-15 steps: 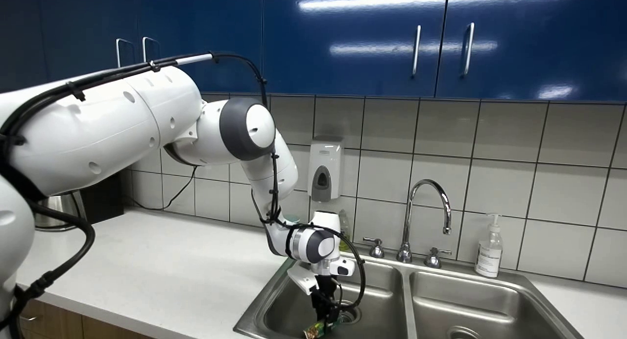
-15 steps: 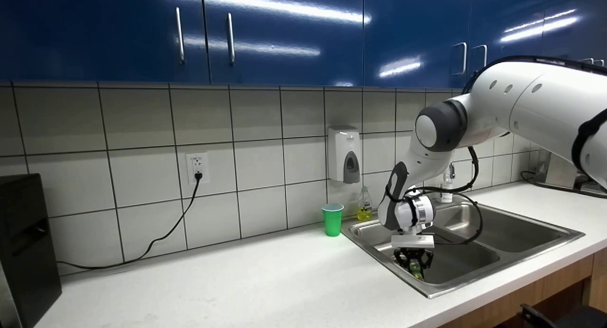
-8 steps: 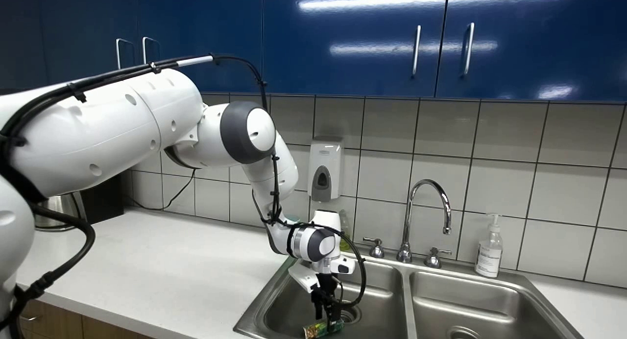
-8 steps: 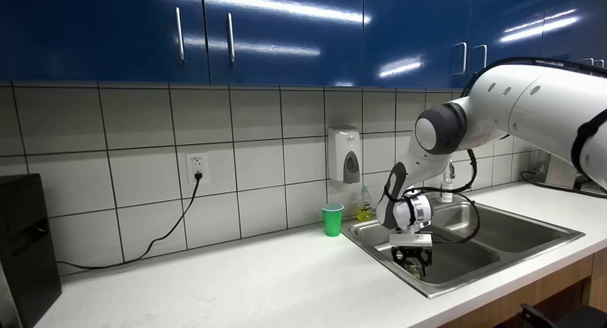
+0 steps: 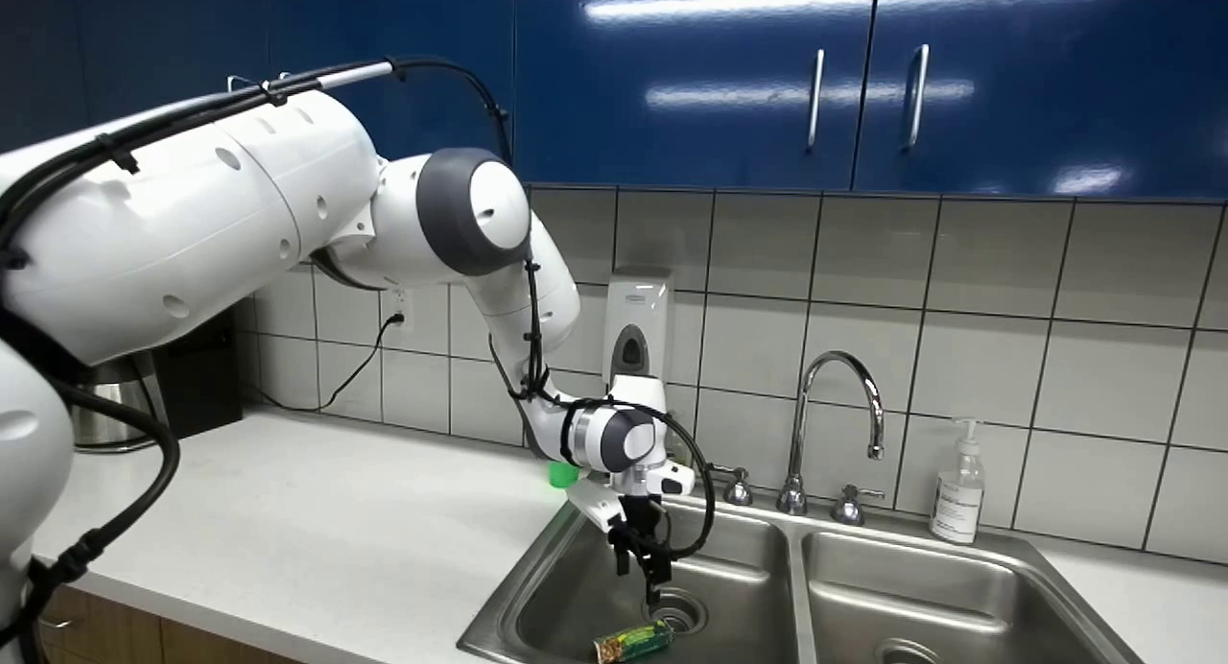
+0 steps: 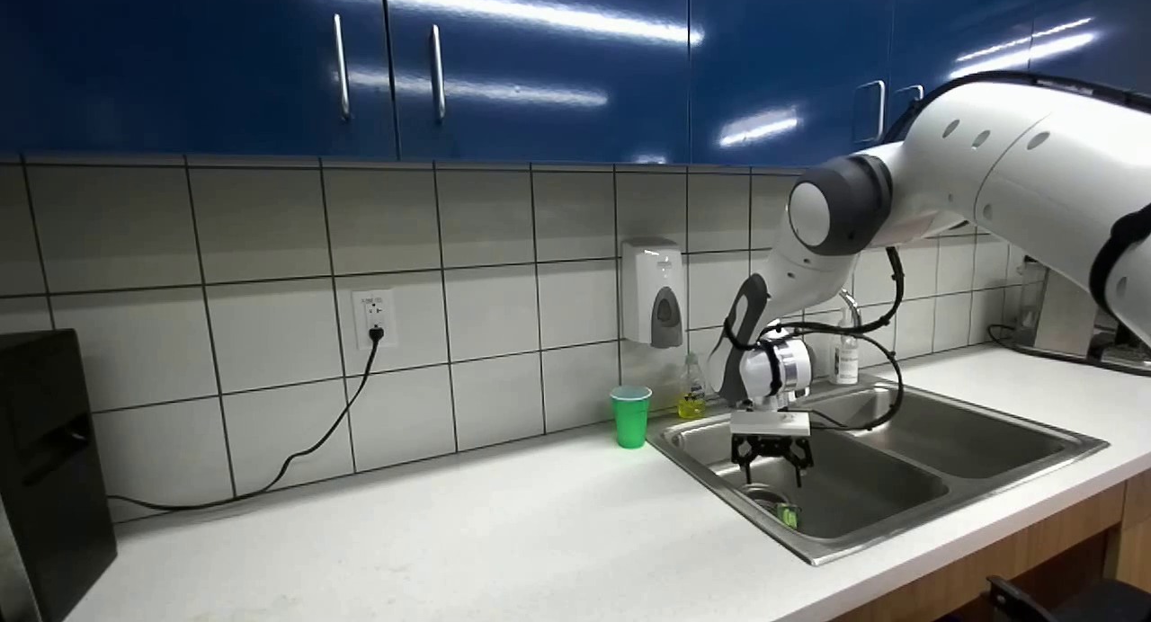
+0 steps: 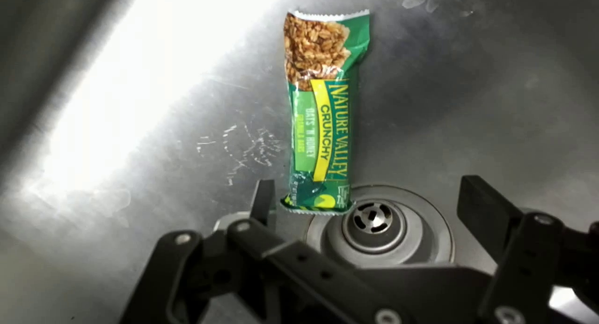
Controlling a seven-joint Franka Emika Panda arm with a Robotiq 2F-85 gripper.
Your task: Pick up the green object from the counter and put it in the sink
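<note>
The green object (image 7: 323,122), a flat granola bar packet with yellow markings, lies on the floor of the sink (image 5: 799,587) beside a round drain. In an exterior view the same packet (image 5: 633,642) is in the left-hand basin, whole and unheld. My gripper (image 7: 367,197) stands open, its fingers (image 7: 486,216) wide apart with nothing between them. Both exterior views show the gripper (image 6: 771,475) above the basin, apart from the packet. The white counter (image 6: 432,532) runs alongside the sink rim.
A curved chrome faucet (image 5: 792,499) rises behind the sink, with a pump bottle (image 5: 957,501) to its right. A green cup (image 6: 631,417) and a dish soap bottle (image 6: 691,393) stand by the sink's back corner. Blue cabinets (image 5: 691,88) hang above.
My gripper has opened and let go of the green packet, then risen above it. The packet stays on the basin floor. In an exterior view the green cup has come into sight behind the arm.
</note>
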